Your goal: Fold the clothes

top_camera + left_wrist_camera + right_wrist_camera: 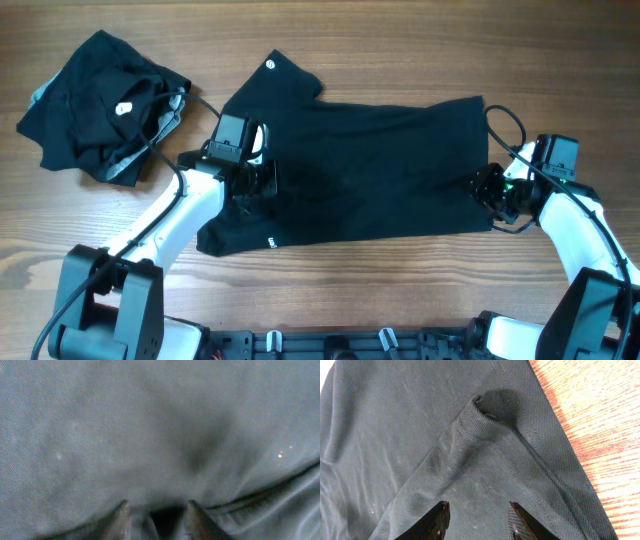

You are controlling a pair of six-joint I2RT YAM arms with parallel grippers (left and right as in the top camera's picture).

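Observation:
A large black short-sleeved shirt (380,170) lies spread across the middle of the table, with a small white print near its top left corner. My left gripper (258,183) is just above the shirt's left part. In the left wrist view its fingers (122,517) stand apart against the grey-looking fabric (150,435), with a dark gap between them. My right gripper (487,190) is at the shirt's right edge. Its jaws (478,510) are open over flat fabric, with raised folds that run from a small crease down to either side of the fingertips.
A crumpled pile of other black clothes (100,105) with grey trim and a white label lies at the back left. Bare wooden table (400,50) surrounds the shirt, and wood (600,420) shows just right of the shirt's hem.

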